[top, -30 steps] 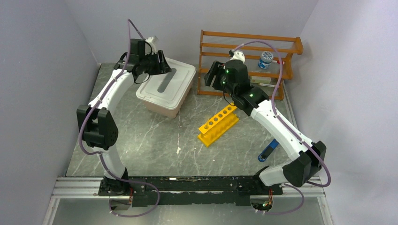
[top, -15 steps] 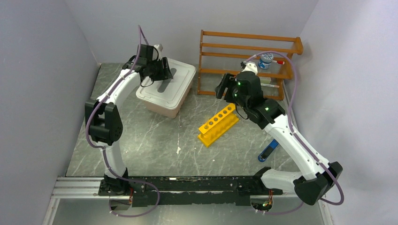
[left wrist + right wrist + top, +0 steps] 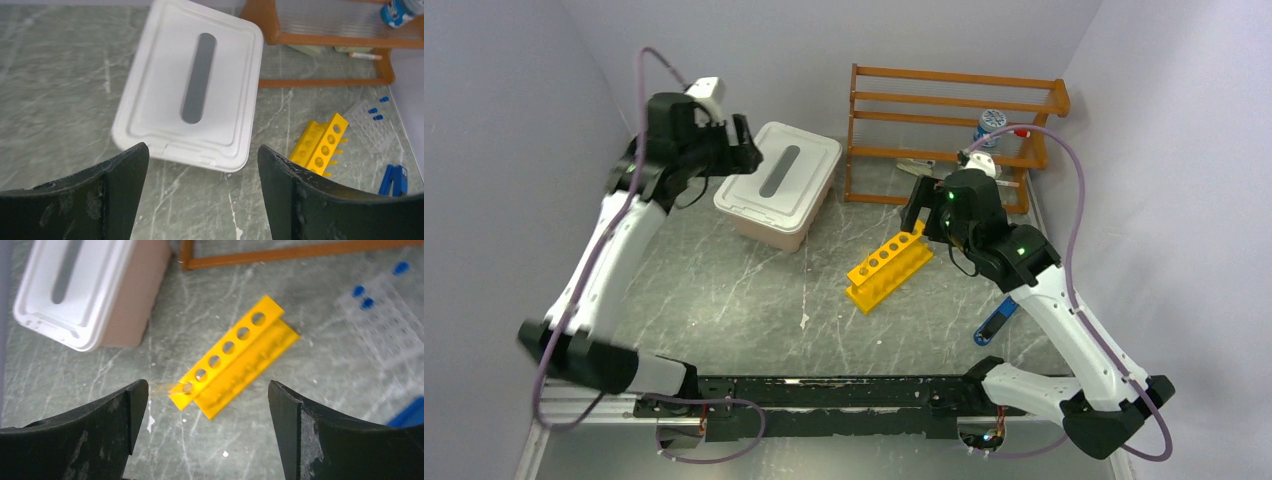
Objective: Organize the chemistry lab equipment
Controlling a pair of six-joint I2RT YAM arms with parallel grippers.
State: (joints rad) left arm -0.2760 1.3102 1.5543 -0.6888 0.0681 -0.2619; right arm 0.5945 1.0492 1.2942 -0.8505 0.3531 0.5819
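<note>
The yellow holed rack (image 3: pixel 889 265) stands upright mid-table; it also shows in the left wrist view (image 3: pixel 320 145) and the right wrist view (image 3: pixel 240 357). A clear tube (image 3: pixel 162 388) sticks out of its end hole. A clear tray with blue-capped tubes (image 3: pixel 358 290) lies right of it and shows in the left wrist view (image 3: pixel 372 111). A blue and white bottle (image 3: pixel 990 128) sits on the shelf. My left gripper (image 3: pixel 736 148) is open and empty, raised left of the tub (image 3: pixel 202 150). My right gripper (image 3: pixel 916 208) is open and empty above the rack (image 3: pixel 207 385).
The pink tub with white lid (image 3: pixel 779 185) stands at the back left. The wooden shelf rack (image 3: pixel 954 100) stands at the back right, with a pen (image 3: pixel 367 56) on its lower level. A blue item (image 3: pixel 996 322) lies near the right arm. Walls close in the sides.
My left arm has lifted and swung left, off the tub lid. My right arm has pulled back from the shelf toward the near right, over the yellow rack's far end.
</note>
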